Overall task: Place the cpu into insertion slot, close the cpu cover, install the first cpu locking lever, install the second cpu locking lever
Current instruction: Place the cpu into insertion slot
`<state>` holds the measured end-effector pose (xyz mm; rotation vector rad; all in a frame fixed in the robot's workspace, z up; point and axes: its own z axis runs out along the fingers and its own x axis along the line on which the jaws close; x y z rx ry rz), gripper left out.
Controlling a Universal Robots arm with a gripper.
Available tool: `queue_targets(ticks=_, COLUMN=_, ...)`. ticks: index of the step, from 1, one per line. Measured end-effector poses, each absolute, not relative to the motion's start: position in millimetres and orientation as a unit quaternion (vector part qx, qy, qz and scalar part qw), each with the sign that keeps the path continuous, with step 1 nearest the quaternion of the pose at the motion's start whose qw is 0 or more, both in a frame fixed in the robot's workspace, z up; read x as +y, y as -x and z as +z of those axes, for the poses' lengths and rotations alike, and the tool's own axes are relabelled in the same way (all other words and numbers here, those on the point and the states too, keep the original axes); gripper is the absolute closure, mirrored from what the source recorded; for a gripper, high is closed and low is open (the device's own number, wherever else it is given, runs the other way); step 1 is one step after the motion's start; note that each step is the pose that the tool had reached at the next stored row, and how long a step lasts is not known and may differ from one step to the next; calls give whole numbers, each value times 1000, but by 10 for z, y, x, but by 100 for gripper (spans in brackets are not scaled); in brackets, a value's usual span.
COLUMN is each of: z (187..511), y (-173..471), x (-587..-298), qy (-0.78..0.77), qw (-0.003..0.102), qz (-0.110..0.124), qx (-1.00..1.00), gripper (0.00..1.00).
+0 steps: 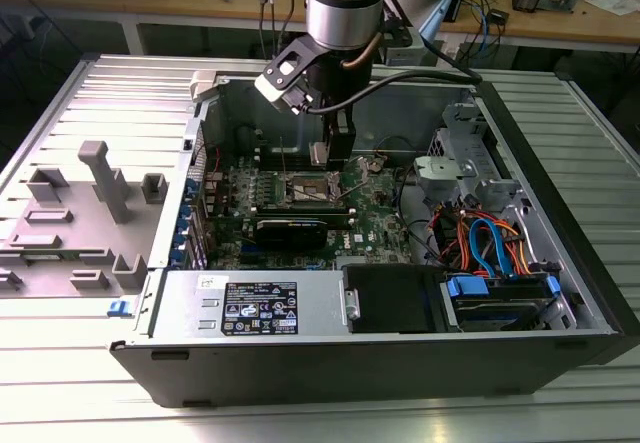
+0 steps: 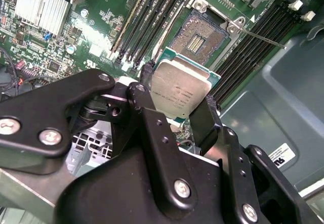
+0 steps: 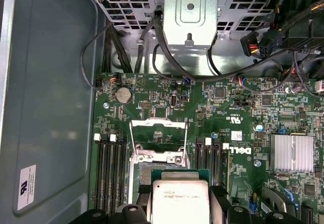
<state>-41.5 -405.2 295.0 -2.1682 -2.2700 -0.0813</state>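
The cpu point(image 2: 179, 87), a small silver-topped square chip, is clamped by its edges between my gripper's point(image 2: 177, 101) two black fingers point(image 2: 206, 117). It hangs tilted just above and beside the insertion slot point(image 2: 197, 36), whose dark contact field lies bare. In the first wrist view the cpu point(image 3: 180, 202) covers the near part of the insertion slot point(image 3: 152, 172), and the cpu cover point(image 3: 158, 124) stands swung open at the slot's far side. A thin locking lever point(image 2: 260, 37) sticks out sideways, unlatched. In the exterior view my gripper point(image 1: 330, 153) hovers over the green motherboard point(image 1: 385, 218) inside the case.
Long black RAM slots point(image 2: 147, 19) flank the socket on both sides. A finned heatsink point(image 3: 291, 153), a metal drive cage point(image 3: 190, 11) with cables, the case walls point(image 1: 560, 178) and the power supply point(image 1: 255, 303) surround the board. A grey fixture point(image 1: 100, 188) lies at the exterior view's left.
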Motion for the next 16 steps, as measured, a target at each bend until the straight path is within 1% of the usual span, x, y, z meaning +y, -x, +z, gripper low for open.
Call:
queue_targets(ticks=12, z=2791, y=437, x=-4052, qy=702, qw=-1, qz=-27, qx=-712, gripper=46)
queue_targets(ticks=14, z=2773, y=440, x=-4052, qy=704, qw=-3, qz=-29, qx=-709, gripper=46)
queue_targets(ticks=16, z=2752, y=467, x=-4050, qy=706, qw=-9, qz=-34, qx=-707, gripper=46)
